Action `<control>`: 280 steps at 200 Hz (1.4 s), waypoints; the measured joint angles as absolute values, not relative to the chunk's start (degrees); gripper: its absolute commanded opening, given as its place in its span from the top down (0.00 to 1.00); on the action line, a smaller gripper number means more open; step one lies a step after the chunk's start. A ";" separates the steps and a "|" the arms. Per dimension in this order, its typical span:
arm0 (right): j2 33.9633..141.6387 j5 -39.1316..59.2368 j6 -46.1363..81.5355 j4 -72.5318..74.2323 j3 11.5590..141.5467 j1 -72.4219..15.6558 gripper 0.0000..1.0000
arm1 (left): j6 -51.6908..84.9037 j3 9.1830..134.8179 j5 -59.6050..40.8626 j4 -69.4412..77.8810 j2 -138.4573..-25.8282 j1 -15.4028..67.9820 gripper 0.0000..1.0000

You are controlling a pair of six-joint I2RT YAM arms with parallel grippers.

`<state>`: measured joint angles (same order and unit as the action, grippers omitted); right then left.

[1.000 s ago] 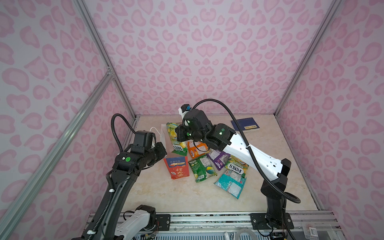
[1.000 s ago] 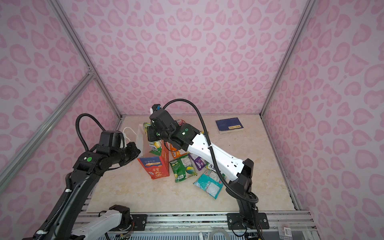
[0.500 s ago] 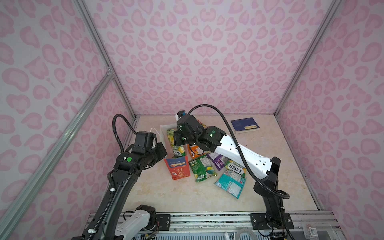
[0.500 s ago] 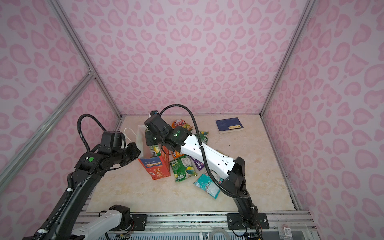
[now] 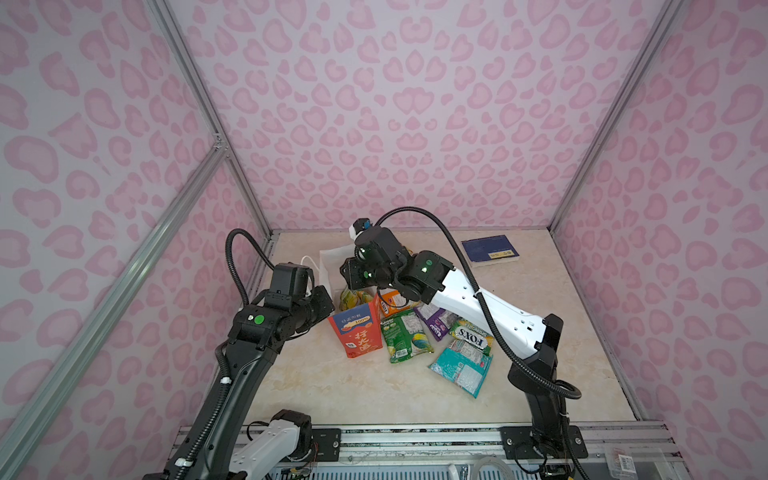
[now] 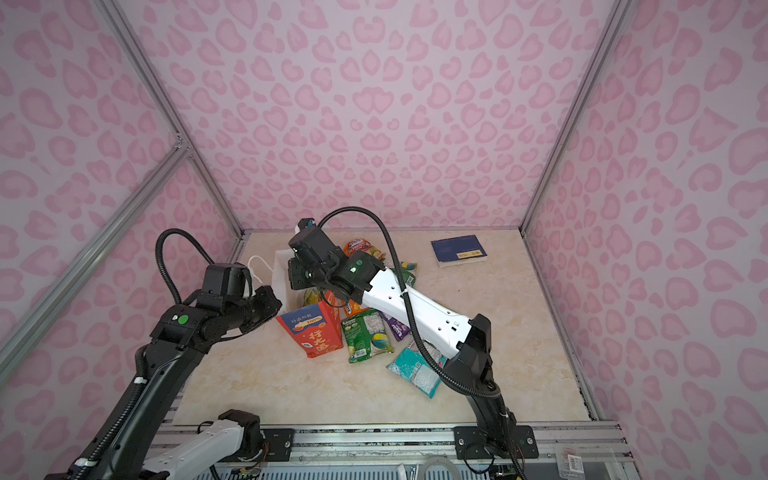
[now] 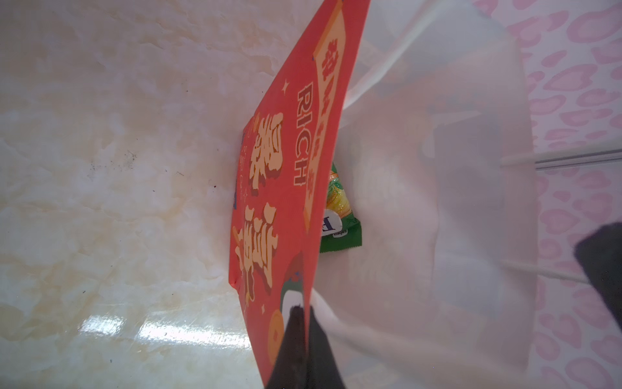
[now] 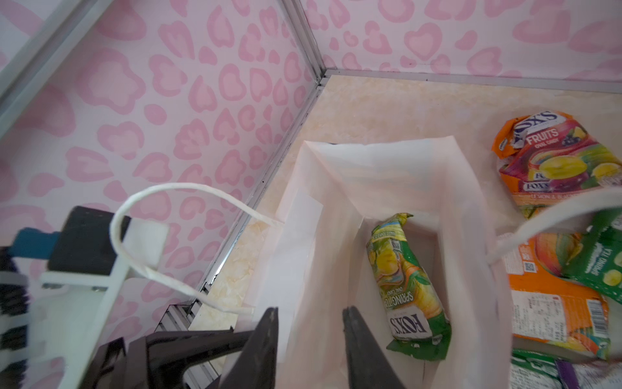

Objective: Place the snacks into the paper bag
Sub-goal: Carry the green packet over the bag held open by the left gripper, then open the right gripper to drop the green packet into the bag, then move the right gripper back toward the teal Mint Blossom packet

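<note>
The red paper bag (image 5: pixel 358 334) stands open left of centre in both top views, white inside. My left gripper (image 7: pixel 304 308) is shut on the bag's red wall (image 7: pixel 289 188) at the rim. My right gripper (image 8: pixel 310 311) hangs open over the bag's mouth, nothing between its fingers. A green and yellow FOX'S snack packet (image 8: pixel 407 289) lies inside the bag, also seen as a green packet (image 7: pixel 340 215) in the left wrist view. More snacks lie to the bag's right: green (image 5: pixel 405 337), purple (image 5: pixel 436 323), FOX'S (image 5: pixel 471 336), teal (image 5: pixel 460 370), orange (image 5: pixel 392 303).
A dark blue book (image 5: pixel 490 250) lies at the back right. An orange FOX'S packet (image 6: pixel 359 245) sits behind the right arm. The pink wall and metal frame (image 8: pixel 269 175) run close along the bag's left side. The bag's white cord handles (image 8: pixel 175 188) loop outward.
My right gripper came down over the bag's mouth and opened; the green packet it carried now lies inside the bag. The left gripper kept its hold on the rim.
</note>
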<state>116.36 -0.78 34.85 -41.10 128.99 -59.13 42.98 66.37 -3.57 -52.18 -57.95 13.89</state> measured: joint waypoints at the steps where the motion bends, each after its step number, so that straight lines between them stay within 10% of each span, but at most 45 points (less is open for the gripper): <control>1: 116.29 -0.75 34.83 -41.08 129.01 -59.13 0.57 | 42.96 66.35 -3.55 -52.18 -57.95 13.89 0.97; 115: 96.73 -3.46 25.12 -39.29 119.72 -59.57 0.11 | 38.65 67.68 -2.04 -53.65 -59.48 13.89 0.97; 177: 71.66 -10.96 28.05 -39.11 87.20 -47.05 0.08 | 34.54 68.40 1.10 -54.13 -60.45 13.89 0.97; 280: 51.09 3.14 45.45 -36.95 39.77 -29.93 0.10 | 28.10 62.28 4.05 -48.56 -57.21 13.89 0.97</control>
